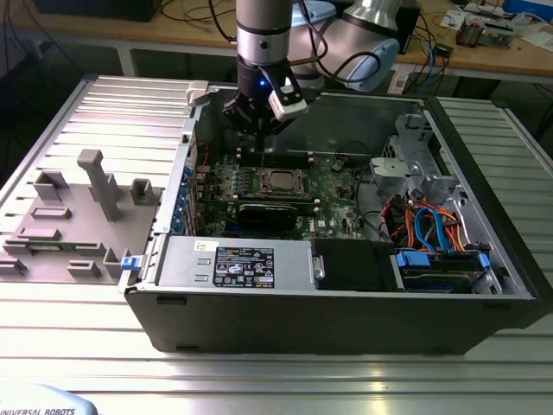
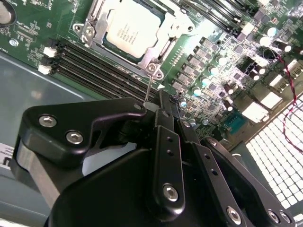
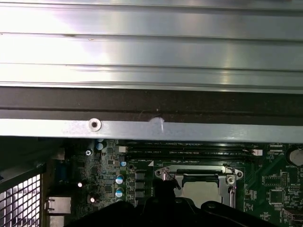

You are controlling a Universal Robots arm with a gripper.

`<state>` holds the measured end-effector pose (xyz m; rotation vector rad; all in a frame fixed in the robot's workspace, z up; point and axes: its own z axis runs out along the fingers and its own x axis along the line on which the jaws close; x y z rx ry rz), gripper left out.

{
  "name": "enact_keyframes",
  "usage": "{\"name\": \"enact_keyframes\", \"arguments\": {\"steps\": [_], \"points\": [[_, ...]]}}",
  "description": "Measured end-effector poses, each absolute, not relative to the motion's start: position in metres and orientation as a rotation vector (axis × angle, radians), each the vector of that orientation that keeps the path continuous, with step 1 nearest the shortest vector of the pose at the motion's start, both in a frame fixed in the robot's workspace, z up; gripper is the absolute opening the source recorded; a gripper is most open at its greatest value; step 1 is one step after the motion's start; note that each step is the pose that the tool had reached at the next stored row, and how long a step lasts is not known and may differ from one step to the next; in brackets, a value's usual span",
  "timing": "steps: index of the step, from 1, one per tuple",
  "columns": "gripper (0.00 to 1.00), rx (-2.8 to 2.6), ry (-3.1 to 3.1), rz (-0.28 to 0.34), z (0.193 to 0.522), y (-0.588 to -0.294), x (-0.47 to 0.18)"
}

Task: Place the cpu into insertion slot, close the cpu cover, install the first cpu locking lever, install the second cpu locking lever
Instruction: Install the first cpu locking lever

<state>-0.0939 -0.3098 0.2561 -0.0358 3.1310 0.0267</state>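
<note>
The cpu (image 2: 130,26) lies flat in the insertion slot (image 2: 154,66) on the green board, its silvery top showing. The cpu cover (image 2: 96,26) lies down around it as a metal frame. A thin locking lever rod (image 2: 148,87) rises from the slot's corner to my fingertips. My gripper (image 2: 158,105) hovers just beside the slot, fingers together; I cannot tell whether the rod is pinched. In the exterior view the gripper (image 1: 257,130) hangs over the board behind the cpu (image 1: 281,181). The first wrist view shows the cpu (image 3: 203,189) beyond the gripper's dark body.
Long black memory slots (image 2: 94,66) run between the slot and the case wall (image 3: 151,127). A black card (image 1: 276,212) lies in front of the slot. A power supply (image 1: 238,264) and a drive bay with cables (image 1: 432,233) fill the case's front. A grey fixture (image 1: 78,216) sits at the exterior view's left.
</note>
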Motion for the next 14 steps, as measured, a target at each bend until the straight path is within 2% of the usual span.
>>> {"name": "enact_keyframes", "arguments": {"steps": [14], "points": [[0.11, -0.036, 3.131, 0.032, 0.2555, -0.3098, -0.0898]]}}
